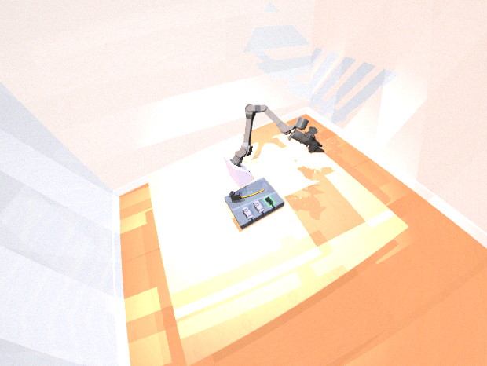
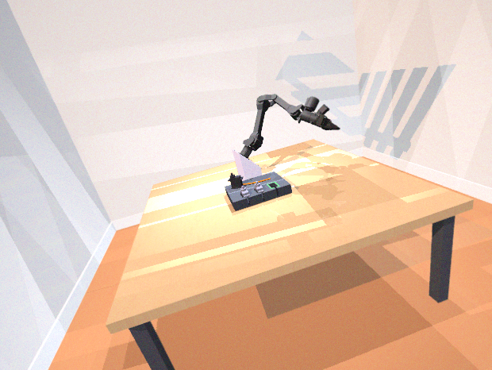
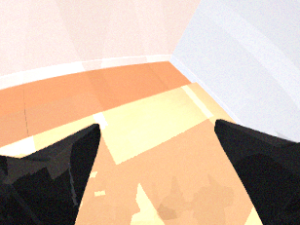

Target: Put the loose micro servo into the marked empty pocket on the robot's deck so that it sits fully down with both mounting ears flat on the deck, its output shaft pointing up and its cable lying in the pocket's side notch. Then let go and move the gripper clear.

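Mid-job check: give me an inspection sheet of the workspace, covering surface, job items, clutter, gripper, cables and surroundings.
Surface: wooden table, strong light patches.
Job's things: grey deck; loose micro servo standing on its left end, not seated; green-marked pocket vacant; two light servos already mounted.
Clutter: pale wedge behind the deck.
Gripper: gripper open, holding nothing, raised far right of the deck.
Cables: orange cable lying across the deck.
Surroundings: pale walls, orange floor.
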